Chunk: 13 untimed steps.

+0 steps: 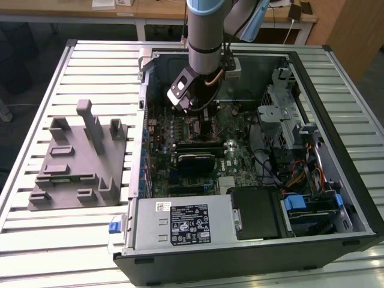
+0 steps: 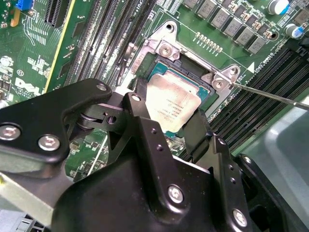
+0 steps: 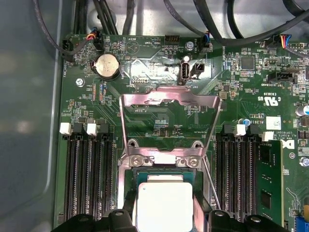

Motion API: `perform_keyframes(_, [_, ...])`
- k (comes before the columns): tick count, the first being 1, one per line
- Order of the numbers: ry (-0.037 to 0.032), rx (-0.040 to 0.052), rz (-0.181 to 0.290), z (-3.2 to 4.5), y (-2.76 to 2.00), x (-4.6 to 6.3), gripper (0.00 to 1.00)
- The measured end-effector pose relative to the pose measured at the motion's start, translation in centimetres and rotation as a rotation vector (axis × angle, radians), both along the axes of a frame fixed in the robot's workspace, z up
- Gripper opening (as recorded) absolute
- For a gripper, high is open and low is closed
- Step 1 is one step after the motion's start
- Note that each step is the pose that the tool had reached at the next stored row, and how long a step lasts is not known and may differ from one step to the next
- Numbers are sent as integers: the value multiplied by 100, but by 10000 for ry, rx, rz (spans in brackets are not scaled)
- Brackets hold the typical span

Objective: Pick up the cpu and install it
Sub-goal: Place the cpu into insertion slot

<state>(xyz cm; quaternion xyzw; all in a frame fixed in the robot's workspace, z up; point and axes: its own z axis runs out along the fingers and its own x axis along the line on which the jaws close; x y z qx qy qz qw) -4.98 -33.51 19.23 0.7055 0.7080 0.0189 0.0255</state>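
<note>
The cpu, a flat square chip with a pale silver top, sits between my two black fingers right over the open motherboard socket. I cannot tell whether it rests in the socket or hangs just above it. In the first wrist view the cpu lies below the socket's raised metal load plate. My gripper is shut on the chip's two opposite edges. In the exterior view the arm reaches down into the open computer case, with the gripper low over the board.
Memory slots flank the socket on both sides, and a thin metal lever sticks out beside it. Cables run along the case wall. A grey plastic fixture block lies on the slatted table, at the exterior view's left of the case.
</note>
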Motion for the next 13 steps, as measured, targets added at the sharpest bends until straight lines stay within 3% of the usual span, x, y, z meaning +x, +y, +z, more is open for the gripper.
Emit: perform_keyframes(13, [2,-3,-6,-15,0,-2,54])
